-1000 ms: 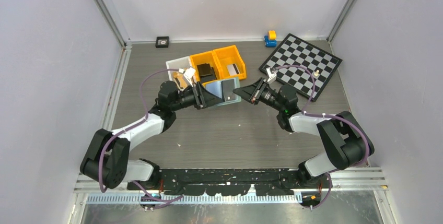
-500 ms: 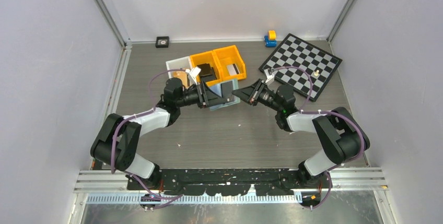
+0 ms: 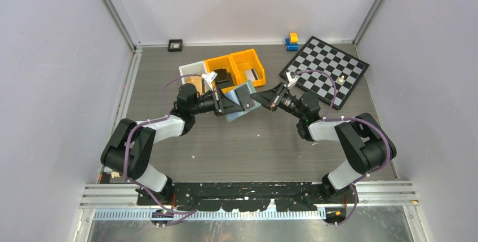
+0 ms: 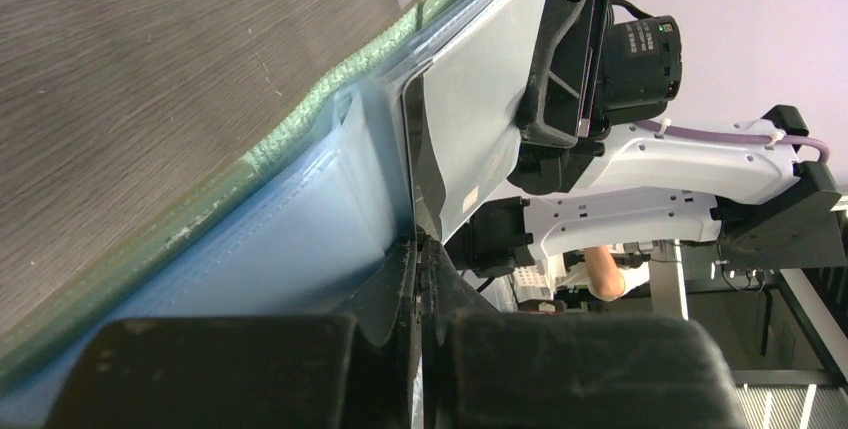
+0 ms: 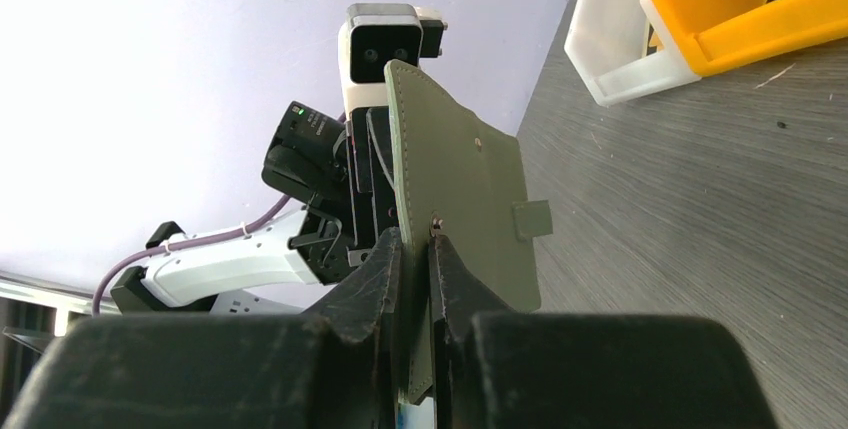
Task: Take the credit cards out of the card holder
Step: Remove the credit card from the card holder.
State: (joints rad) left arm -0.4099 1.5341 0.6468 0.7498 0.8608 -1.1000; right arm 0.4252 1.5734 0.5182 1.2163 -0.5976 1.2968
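Top external view:
- Both arms reach forward and inward, wrists facing each other over mid-table.
- Left gripper (image 3: pixel 228 105) and right gripper (image 3: pixel 261 101) meet at the card holder (image 3: pixel 246 109), which is held off the table (image 3: pixel 253 140) between them, opened.
- A grey card (image 3: pixel 243 96) stands tilted at its middle.
- Behind: white bin (image 3: pixel 190 69), two orange bins (image 3: pixel 237 64). Far right: checkerboard (image 3: pixel 327 68), a blue-and-yellow toy (image 3: pixel 291 41) beside its corner. A small black square (image 3: pixel 175 44) lies at the back wall.
- Pale walls enclose a grey wood-grain top.

Left wrist view:
- Left gripper (image 4: pixel 419 254) pinched fully together on the grey card's (image 4: pixel 470 99) lower edge, where it leaves the blue sleeve (image 4: pixel 290 239).
- Cannot tell whether sleeve film is caught too.
- Green cover edge (image 4: pixel 300 124) runs alongside.

Right wrist view:
- Right gripper (image 5: pixel 414 249) clamped, nearly closed, on the card holder's green cover (image 5: pixel 460 189), which stands upright with snap and tab showing.
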